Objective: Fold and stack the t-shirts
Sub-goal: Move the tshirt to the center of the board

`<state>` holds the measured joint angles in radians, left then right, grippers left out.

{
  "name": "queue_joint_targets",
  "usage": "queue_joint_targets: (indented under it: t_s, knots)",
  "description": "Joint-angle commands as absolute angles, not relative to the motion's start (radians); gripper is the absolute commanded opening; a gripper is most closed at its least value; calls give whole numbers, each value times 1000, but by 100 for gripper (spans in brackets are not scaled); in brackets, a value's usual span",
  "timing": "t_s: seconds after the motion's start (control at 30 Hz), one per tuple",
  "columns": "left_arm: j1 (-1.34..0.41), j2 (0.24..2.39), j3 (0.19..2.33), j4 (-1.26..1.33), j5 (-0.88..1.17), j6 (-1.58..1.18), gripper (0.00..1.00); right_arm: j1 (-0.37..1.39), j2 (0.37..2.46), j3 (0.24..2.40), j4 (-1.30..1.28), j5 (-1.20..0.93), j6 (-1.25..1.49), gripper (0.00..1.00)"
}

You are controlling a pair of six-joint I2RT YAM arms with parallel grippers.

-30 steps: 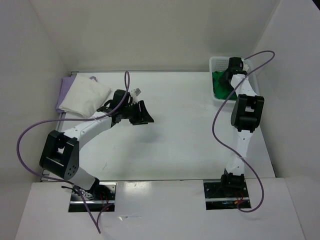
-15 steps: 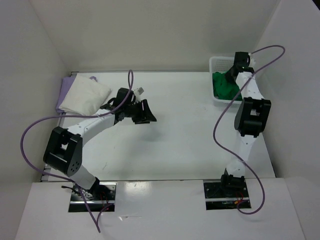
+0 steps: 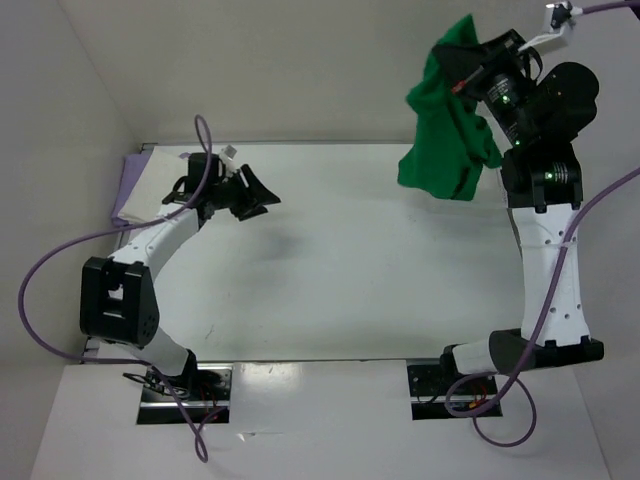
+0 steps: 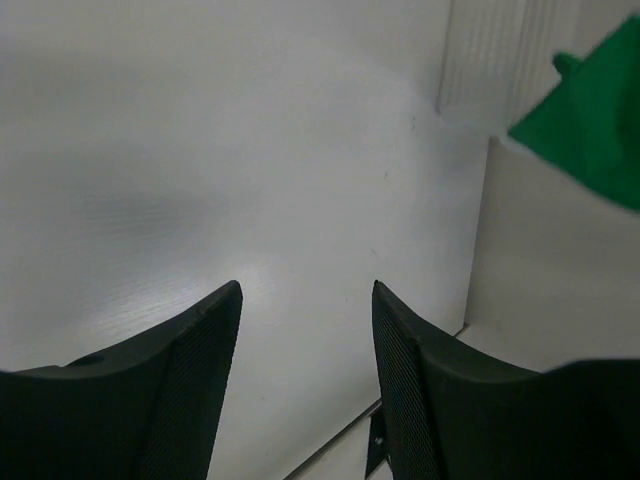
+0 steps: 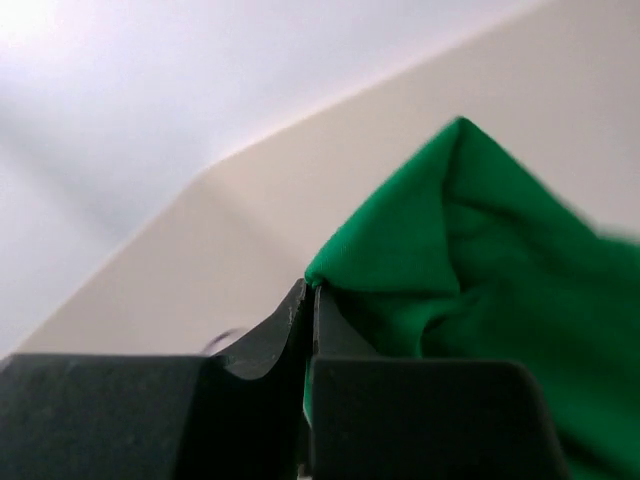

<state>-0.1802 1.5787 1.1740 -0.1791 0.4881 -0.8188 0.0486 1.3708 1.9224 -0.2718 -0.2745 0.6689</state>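
In the last second the right jaws, clamped on a fold of the green shirt [image 3: 445, 140], have hoisted it high over the far right of the table [image 3: 350, 280], ready for spreading, while the left jaws wait open and empty.

Crumpled green t-shirt [image 3: 445, 130] dangling aloft; lavender t-shirt [image 3: 123, 192] far left, mostly hidden.

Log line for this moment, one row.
right gripper: shut on green t-shirt, held high above table | left gripper: open, empty, over table | fold: not started
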Motion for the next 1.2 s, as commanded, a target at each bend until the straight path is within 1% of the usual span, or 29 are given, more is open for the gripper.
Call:
queue_joint_targets:
  t_s: [0.0, 0.1, 0.13, 0.17, 0.23, 0.3, 0.37, 0.4, 0.43, 0.5, 0.57, 0.67, 0.83, 0.9, 1.0, 1.07, 1.17]
  knots:
    - [-89, 1481, 1166, -160, 521, -871, 62, 149, 1449, 2050, -198, -555, 765, 1]
    - [-16, 1435, 1141, -150, 522, -893, 64, 268, 1509, 2257, -166, -653, 801, 1]
    - [0, 1422, 1126, -150, 522, -893, 64, 302, 1528, 2376, -166, -653, 801, 1]
    - [15, 1411, 1126, -150, 522, -893, 65, 357, 1552, 2420, -166, -666, 801, 1]
    - [64, 1384, 1114, -150, 535, -893, 65, 385, 1552, 2459, -175, -647, 801, 1]
    - [124, 1356, 1103, -169, 566, -884, 67, 385, 1552, 2430, -208, -617, 776, 1]
    - [164, 1323, 1103, -202, 575, -858, 67, 345, 1533, 2308, -209, -617, 776, 1]
    - [181, 1312, 1115, -215, 575, -844, 68, 345, 1519, 2199, -195, -617, 776, 1]
    - [208, 1302, 1115, -228, 575, -819, 68, 330, 1505, 2142, -186, -617, 776, 1]
    - [218, 1293, 1126, -252, 554, -809, 68, 305, 1453, 2000, -175, -606, 776, 1]
    - [218, 1293, 1117, -224, 587, -824, 68, 293, 1419, 1944, -192, -592, 740, 1]
    - [218, 1304, 1108, -213, 597, -834, 68, 293, 1388, 1977, -261, -566, 692, 1]
    - [218, 1336, 1108, -204, 606, -834, 68, 302, 1416, 2054, -270, -577, 718, 1]
    - [209, 1336, 1098, -204, 606, -834, 68, 345, 1425, 2025, -247, -606, 758, 1]
    - [209, 1336, 1088, -204, 606, -834, 68, 403, 1437, 1953, -236, -594, 758, 1]
    - [209, 1336, 1078, -204, 606, -834, 68, 403, 1450, 1908, -221, -580, 758, 1]
    - [209, 1336, 1069, -193, 597, -834, 68, 403, 1528, 1925, -212, -606, 767, 1]
